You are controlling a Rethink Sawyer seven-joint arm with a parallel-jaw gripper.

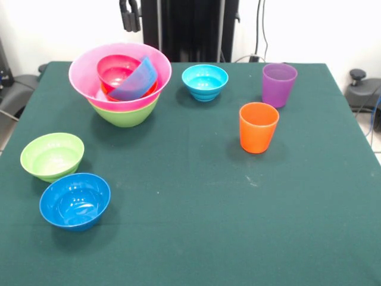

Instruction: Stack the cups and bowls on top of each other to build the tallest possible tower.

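Observation:
The tower [121,83] stands at the far left: a large lime green bowl [126,114] at the base, the huge pink bowl [83,74] in it, then an orange bowl rim, a magenta-red bowl [116,68] and a blue bowl [138,80] tilted on its side. A cyan bowl [205,81] stands at the far middle. A small lime green bowl [52,156] and a blue bowl [75,200] sit near left. The purple cup [278,84] and orange cup [258,127] stand upright at the right. My gripper [130,16] hangs drawn back above the tower, touching nothing.
The green cloth table [196,226] fills the view. The robot's black pedestal [190,30] stands behind the far edge. Dark equipment sits off the table at the left [15,86] and right [363,92] edges.

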